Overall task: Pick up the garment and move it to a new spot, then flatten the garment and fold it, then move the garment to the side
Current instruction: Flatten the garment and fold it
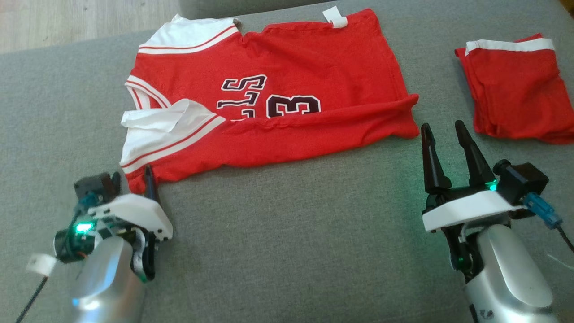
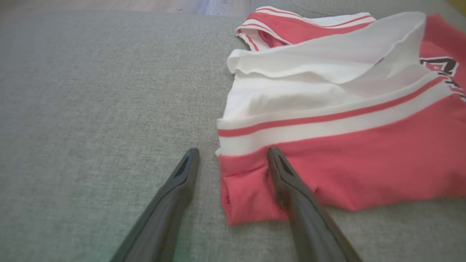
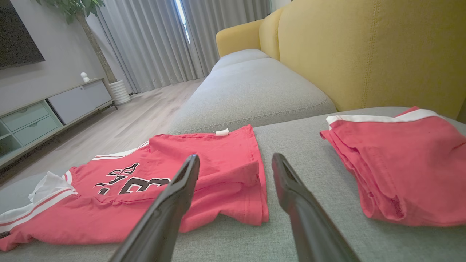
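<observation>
The garment (image 1: 278, 67) is a red jersey with white trim and dark lettering, spread on the grey sofa cushion (image 1: 291, 233) with its near long edge folded over. My left gripper (image 1: 132, 181) is open at the jersey's near left corner. In the left wrist view that red corner (image 2: 247, 196) lies between the open fingers of my left gripper (image 2: 233, 150), and one finger (image 2: 291, 189) lies over the cloth. My right gripper (image 1: 442, 126) stands open just off the jersey's right corner, holding nothing. The right wrist view has the jersey (image 3: 225, 145) beyond my right gripper (image 3: 235, 156).
A second red piece with a white band (image 1: 515, 85) lies folded on the cushion to the right (image 3: 407, 163). A yellow backrest (image 3: 364, 47) rises behind it. Wooden floor (image 1: 67, 22) lies beyond the cushion's far left edge.
</observation>
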